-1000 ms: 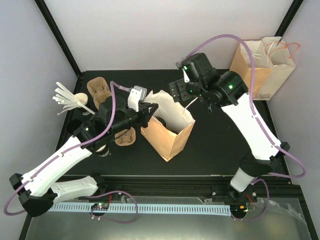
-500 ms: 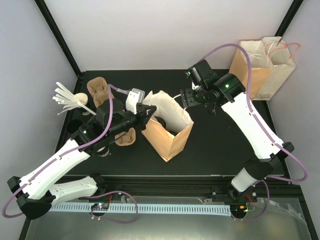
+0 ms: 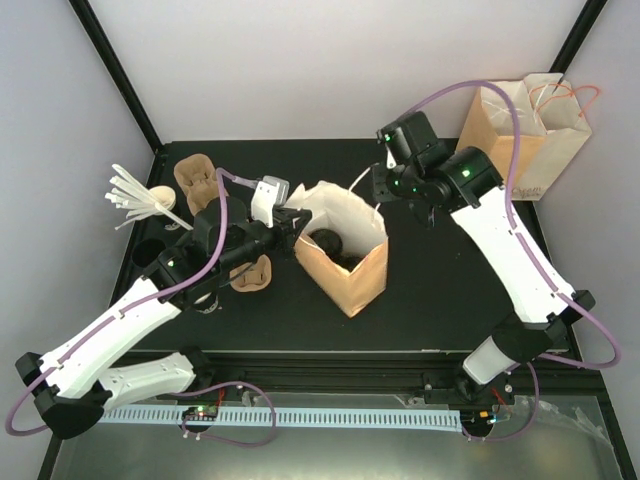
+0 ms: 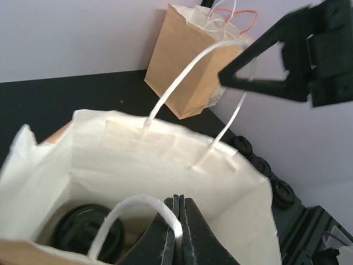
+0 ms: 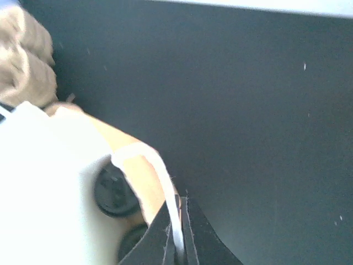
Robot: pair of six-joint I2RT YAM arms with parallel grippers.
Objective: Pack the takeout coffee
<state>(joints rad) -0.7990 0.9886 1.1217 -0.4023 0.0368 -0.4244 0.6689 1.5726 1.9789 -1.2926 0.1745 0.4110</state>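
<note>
The open paper bag [image 3: 352,270] stands mid-table with its mouth spread wide. A takeout coffee [image 3: 328,243] sits on the bag's floor, its black lid [image 4: 88,232] showing from above. In the right wrist view that lid [image 5: 113,190] shows with another dark lid [image 5: 132,243] beside it. My left gripper [image 3: 297,220] is shut on the near white handle [image 4: 135,204] at the bag's left rim. Opposite it, my right gripper [image 3: 378,188] is shut on the far white handle [image 5: 160,171], holding it up.
A second paper bag [image 3: 525,130] stands at the back right corner. Brown cup carriers [image 3: 197,178] lie at the left, one more [image 3: 250,272] under my left arm. A bunch of white stirrers [image 3: 135,195] sits at the far left edge.
My right gripper has shut on the far handle. The bag's mouth has spread and squared up. The left gripper kept its hold.
</note>
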